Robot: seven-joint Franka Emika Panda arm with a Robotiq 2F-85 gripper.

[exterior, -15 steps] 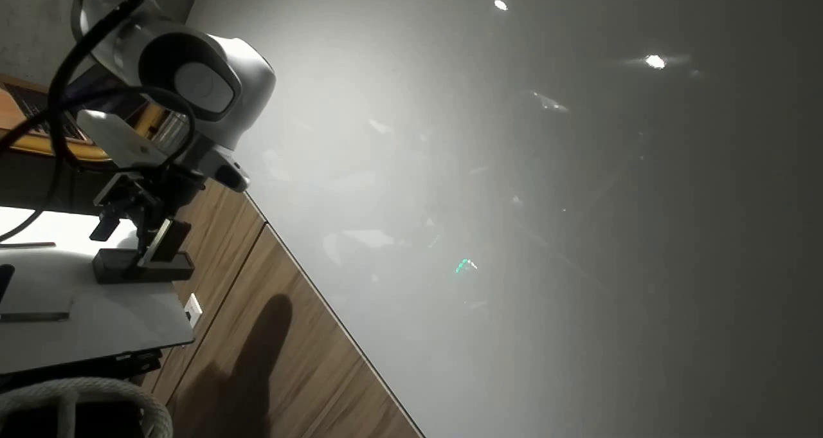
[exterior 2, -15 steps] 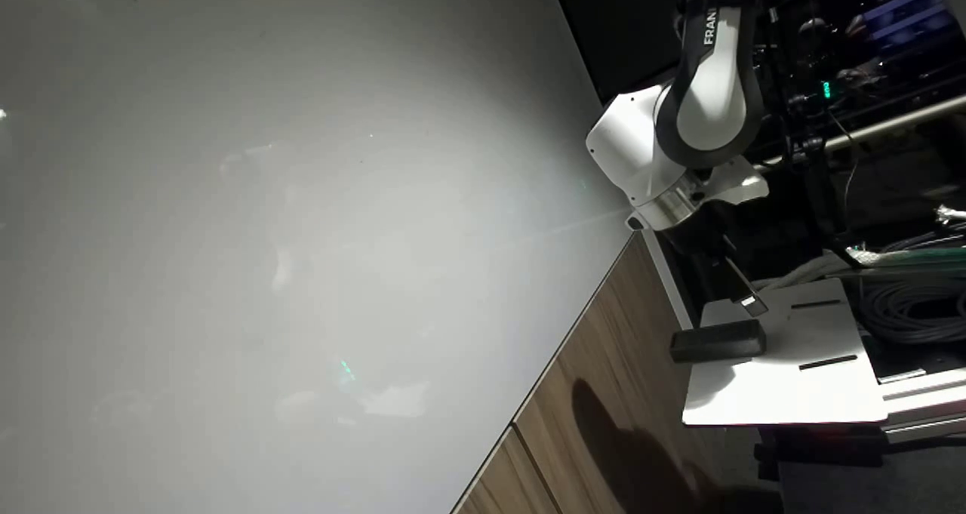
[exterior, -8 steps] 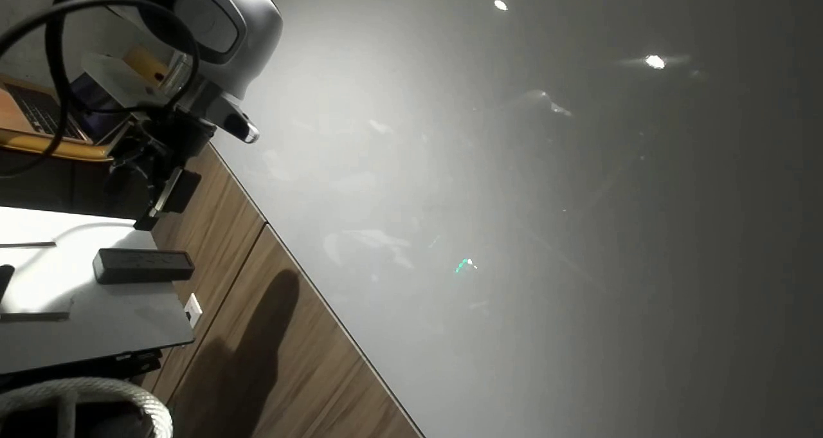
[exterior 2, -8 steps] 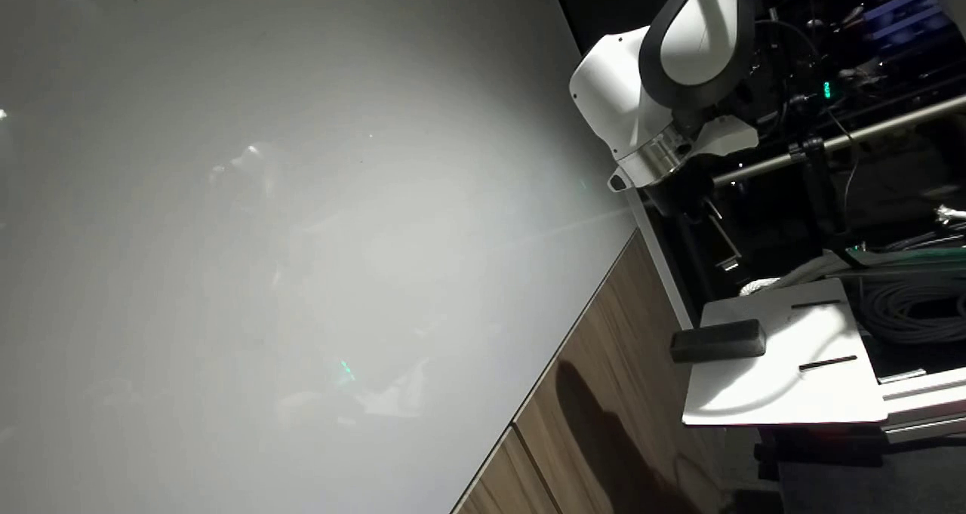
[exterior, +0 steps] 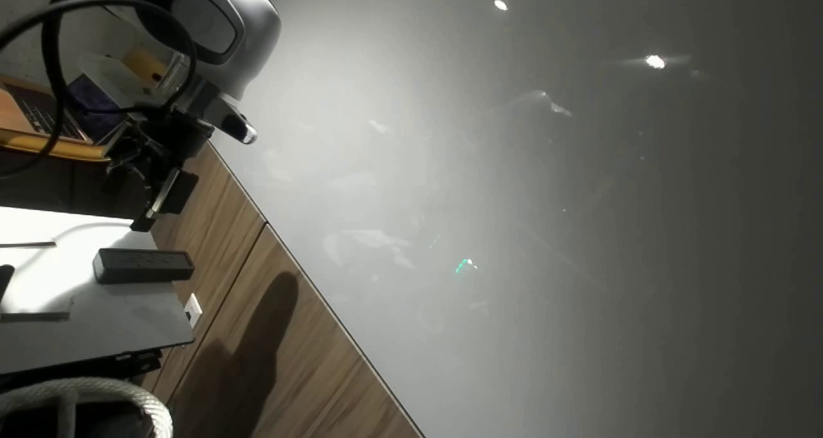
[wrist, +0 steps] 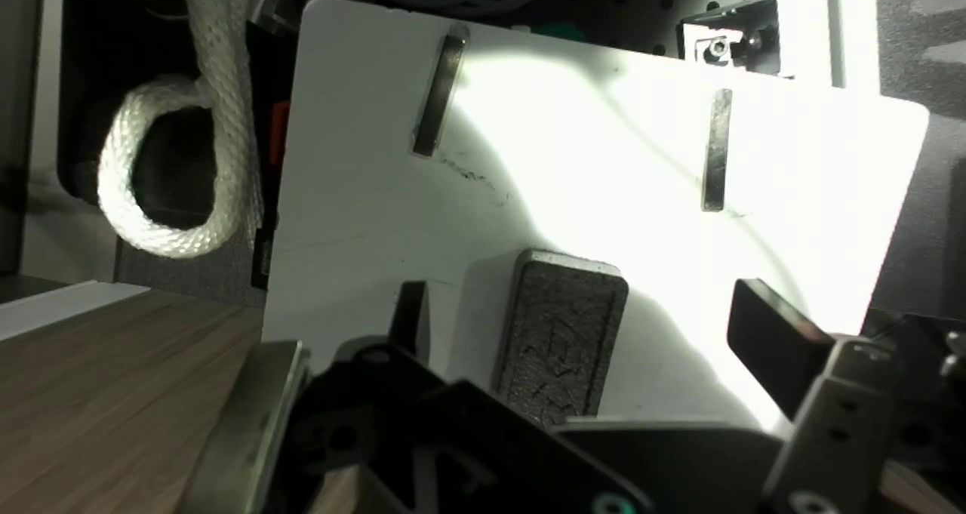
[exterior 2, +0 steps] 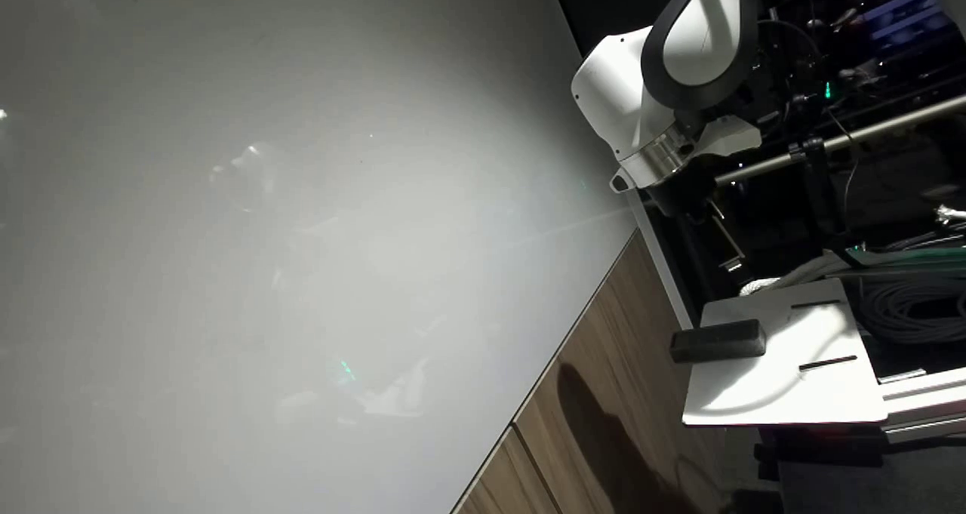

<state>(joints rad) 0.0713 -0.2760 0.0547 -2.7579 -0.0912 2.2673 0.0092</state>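
1. In an exterior view, you can see that the hand (exterior: 126, 201) is now higher, no longer low down at the dark block (exterior: 143, 266) as one second ago. Compared with half a second ago, it is almost at rest. There is a visible gap between the two, so they do not touch. The block lies in the same place. For your work this means, I judge, that it is not carried but rests by itself.

2. In an exterior view, you find the same change: the arm (exterior 2: 702, 53) stands higher than one second ago, and the block keeps its place on the white counter (exterior 2: 800, 404). It lies flat, and one end seems to reach a little over the counter's edge, on the side of the wooden panel (exterior 2: 641, 310).

3. In the wrist view, you notice that the hand's fingers stand wide apart and have hold of nothing. The block is below, on the counter, and appears between them. It is dark grey and long, with straight sides, rounded corners and a paler edge at one end. Its upper face looks rough and carries several lines like scratches. The other end is hidden behind the hand. Two narrow strips (wrist: 717, 152) are in the counter, apart from the block, and a white rope (wrist: 226, 69) is beside the counter.
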